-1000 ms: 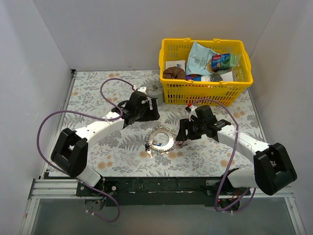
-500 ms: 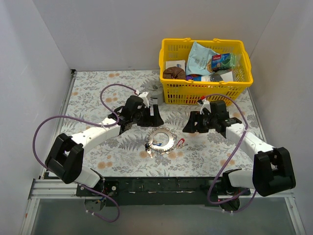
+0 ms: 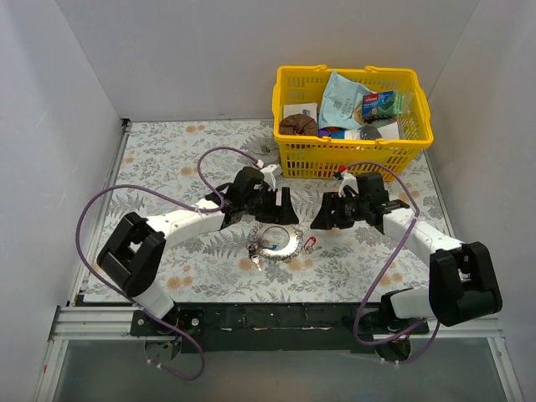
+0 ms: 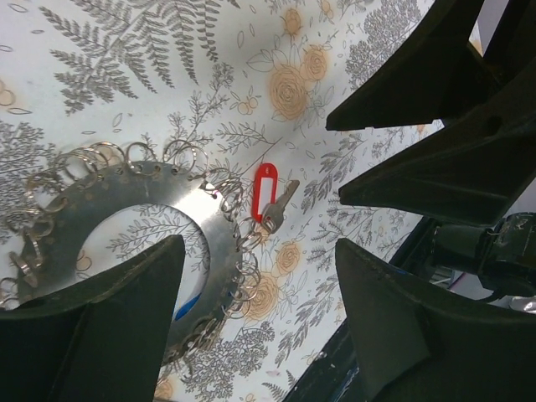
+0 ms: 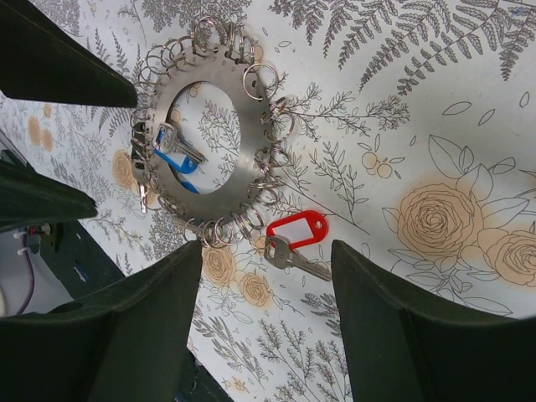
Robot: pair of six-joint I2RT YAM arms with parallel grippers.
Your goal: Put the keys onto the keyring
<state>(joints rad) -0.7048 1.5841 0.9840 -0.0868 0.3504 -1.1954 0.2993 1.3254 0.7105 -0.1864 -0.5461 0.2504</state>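
Note:
The keyring (image 3: 279,241) is a flat silvery disc with a round hole, edged with several small wire loops, and it lies flat on the flowered table (image 3: 167,159). It also shows in the left wrist view, keyring (image 4: 151,193), and the right wrist view, keyring (image 5: 251,142). A key with a blue tag (image 5: 172,152) hangs on it inside the hole. A loose key with a red tag (image 3: 310,244) (image 4: 266,194) (image 5: 295,234) lies just right of the disc. My left gripper (image 3: 280,208) (image 4: 258,243) hovers open behind the disc. My right gripper (image 3: 322,218) (image 5: 266,247) hovers open to its right, above the red-tagged key.
A yellow basket (image 3: 352,159) full of packets and other items stands at the back right. A grey tin cup (image 3: 265,152) sits by its left side. White walls close in three sides. The arms' black base rail (image 3: 276,316) runs along the near edge.
My left gripper has swung right and nearer to the keyring. My right gripper has drawn back a little from the disc's right edge, and the red-tagged key shows on the table there.

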